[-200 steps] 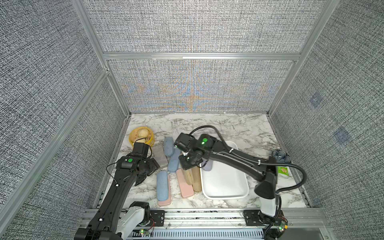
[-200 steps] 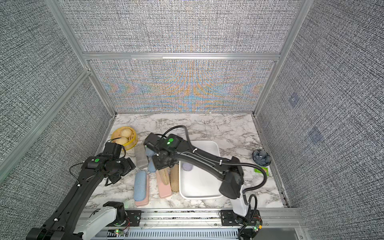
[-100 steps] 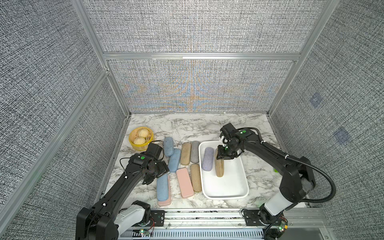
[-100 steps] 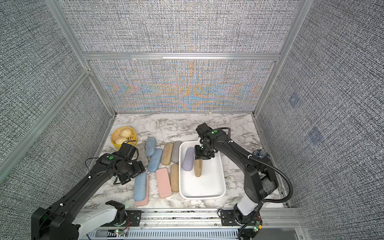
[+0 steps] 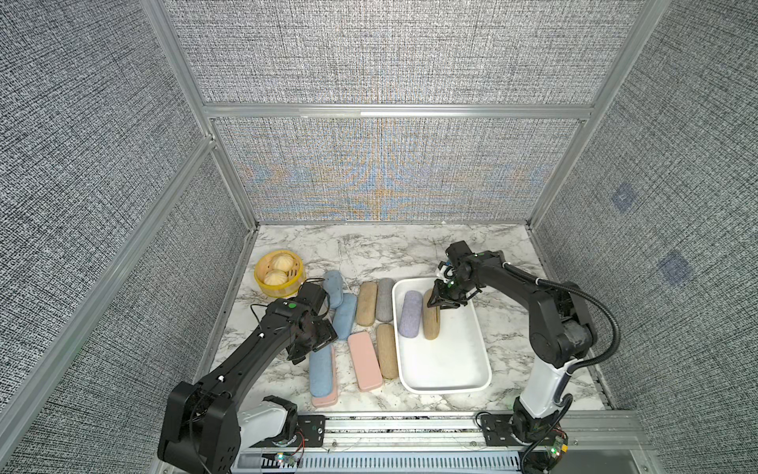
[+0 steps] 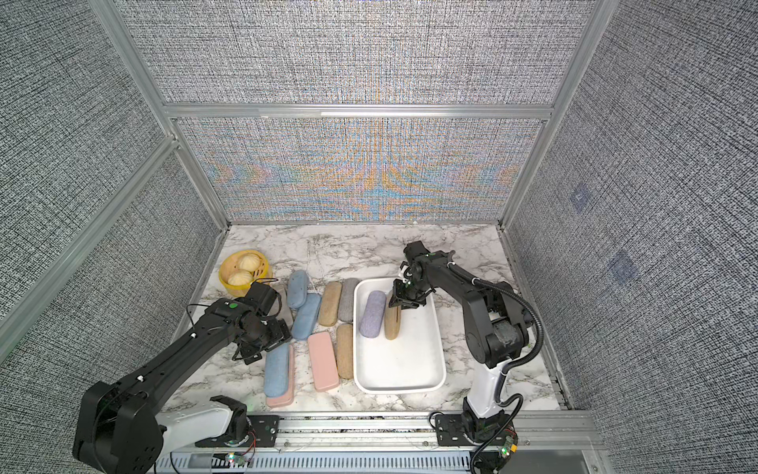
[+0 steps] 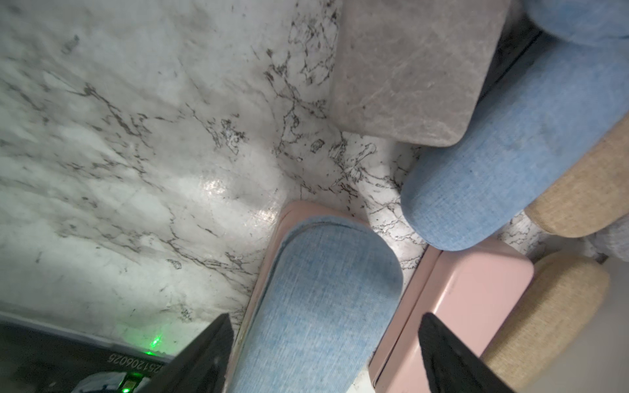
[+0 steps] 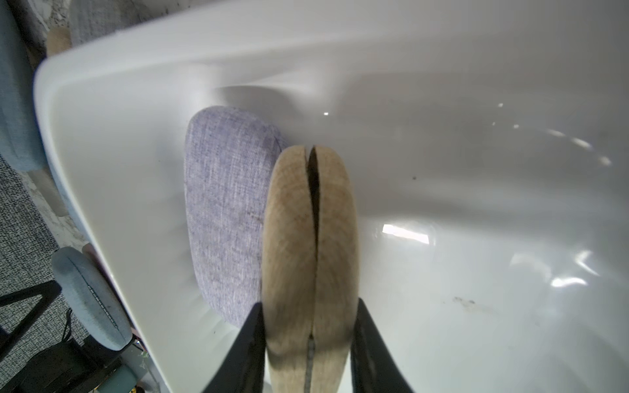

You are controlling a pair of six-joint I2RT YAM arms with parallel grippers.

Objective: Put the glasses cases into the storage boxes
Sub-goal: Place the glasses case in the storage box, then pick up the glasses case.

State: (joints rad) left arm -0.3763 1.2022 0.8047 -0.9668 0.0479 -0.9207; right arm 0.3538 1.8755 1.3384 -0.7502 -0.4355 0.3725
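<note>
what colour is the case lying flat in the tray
Lavender case, woven fabric; shows best in the right wrist view.

3 grey woven-fabric panels (image 5: 381, 53) in aluminium framing (image 5: 393, 111) enclose a white, grey-veined marble tabletop (image 5: 369, 246).

Top cams high, both see table (image 5: 369, 250); wrist cams close

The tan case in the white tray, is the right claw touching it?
Touching. The right wrist view shows the right claw clamped against both sides of the tan case, with no gap on either side.
</note>
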